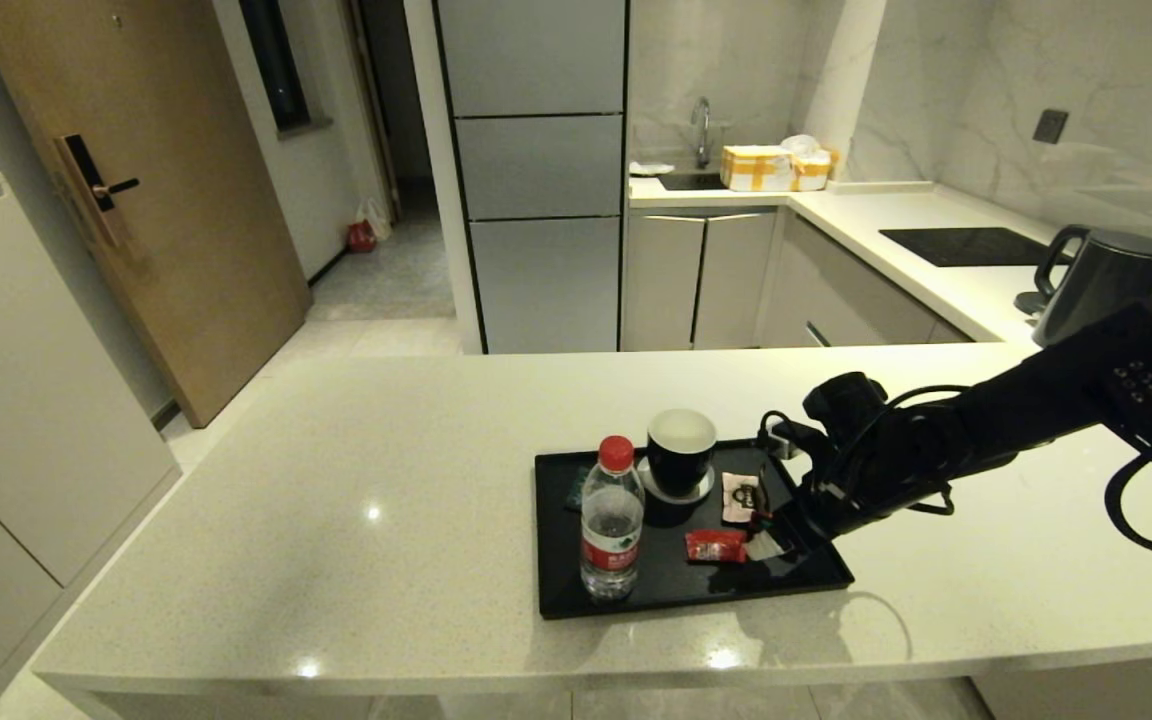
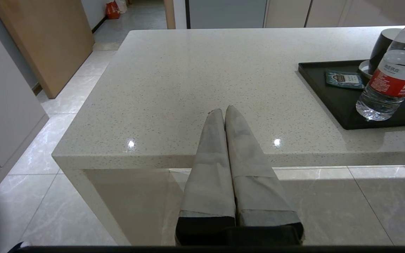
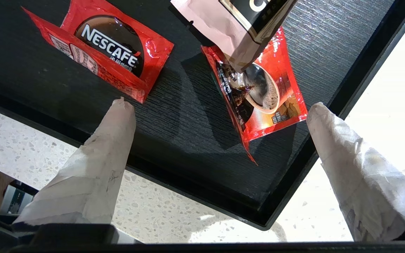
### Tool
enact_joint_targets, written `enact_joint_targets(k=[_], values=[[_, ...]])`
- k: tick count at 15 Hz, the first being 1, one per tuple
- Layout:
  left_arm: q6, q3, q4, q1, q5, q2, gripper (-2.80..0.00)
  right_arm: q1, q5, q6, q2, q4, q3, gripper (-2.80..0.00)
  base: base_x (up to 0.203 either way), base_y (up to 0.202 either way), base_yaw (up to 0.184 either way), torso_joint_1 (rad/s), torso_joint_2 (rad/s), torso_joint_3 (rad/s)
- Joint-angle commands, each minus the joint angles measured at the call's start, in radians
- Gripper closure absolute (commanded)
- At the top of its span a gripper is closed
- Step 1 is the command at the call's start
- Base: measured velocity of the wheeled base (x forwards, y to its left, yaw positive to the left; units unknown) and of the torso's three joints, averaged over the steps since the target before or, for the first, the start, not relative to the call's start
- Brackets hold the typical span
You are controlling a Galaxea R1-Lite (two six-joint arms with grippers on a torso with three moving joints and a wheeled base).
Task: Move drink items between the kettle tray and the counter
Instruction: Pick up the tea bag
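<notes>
Two red foil sachets lie on the black kettle tray [image 1: 676,590]. One sachet [image 1: 716,546] [image 3: 107,52] rests flat near the tray's middle front. The other sachet [image 3: 269,102] sits by the tray's right front corner, its far end under a pink sachet [image 3: 234,31]. My right gripper [image 1: 786,535] [image 3: 220,105] hovers open just above that corner, its fingertips straddling the second sachet without touching it. The counter [image 1: 386,520] carries the tray. My left gripper [image 2: 224,110] is shut and empty, parked off the counter's front edge.
On the tray stand a red-capped water bottle [image 1: 612,530] at the front left and a black cup [image 1: 681,452] on a saucer at the back. A teal sachet [image 2: 343,79] lies behind the bottle. A dark grey kettle [image 1: 1101,280] stands on the far right worktop.
</notes>
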Motion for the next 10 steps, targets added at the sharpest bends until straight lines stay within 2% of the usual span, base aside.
enact_joint_targets(k=[1, 10], values=[[0.0, 0.0, 0.0, 0.0, 0.0, 0.0, 0.0, 0.0, 0.003, -0.004, 0.003, 0.0, -0.001, 0.0, 0.0, 0.0, 0.0, 0.0, 0.0, 0.0], [0.0, 0.0, 0.0, 0.0, 0.0, 0.0, 0.0, 0.0, 0.02, -0.002, 0.002, 0.0, 0.002, 0.0, 0.0, 0.0, 0.0, 0.0, 0.0, 0.0]])
